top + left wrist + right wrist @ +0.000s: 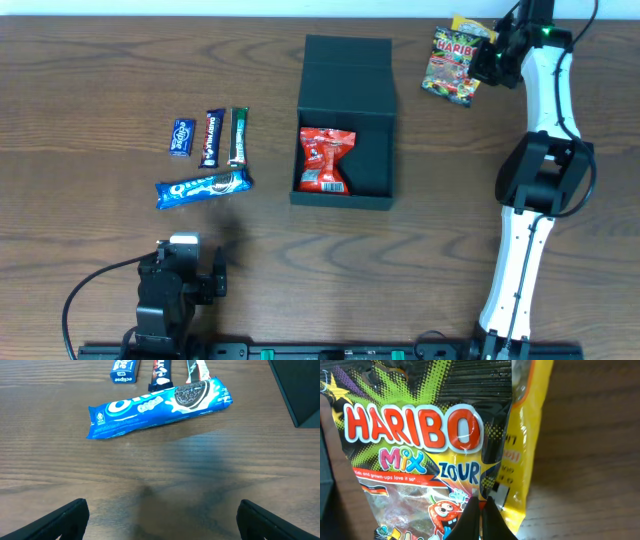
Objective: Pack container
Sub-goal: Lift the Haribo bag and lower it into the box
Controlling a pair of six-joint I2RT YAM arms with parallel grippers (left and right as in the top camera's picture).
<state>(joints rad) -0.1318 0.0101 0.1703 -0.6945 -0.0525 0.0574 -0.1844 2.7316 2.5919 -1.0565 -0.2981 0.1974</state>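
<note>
A: Which way did the container [345, 65] lie from the right end effector [482, 58]?

B: Toward the robot's left and nearer the bases, about mid-tabletop [100, 60]. Its long axis ran away from the bases. The lid flap was laid open at the far end and the open well was at the near end.

A: What did that end effector have?

B: In the right wrist view its fingers were drawn to a thin slit on a crease of the Haribo bag [415, 435]. I judged it to be pinching the bag, out at the far right of the tabletop. A yellow packet [530, 420] lay against the bag's edge. Whether that was caught too, I could not tell.

A: And the left end effector [162, 522]?

B: It was spread wide, holding nothing, low over bare wood near its base. The Oreo pack [155, 407] lay just ahead of it. It was nearer the snacks on the left, but the right one was on the bag.

A: Was there room in the box?

B: A red packet [326, 160] lay in the left part of the well, and the right part looked free. I reckoned the bag would need to go in lengthwise along the box. Its glossy film might slip in the pinch.
</note>
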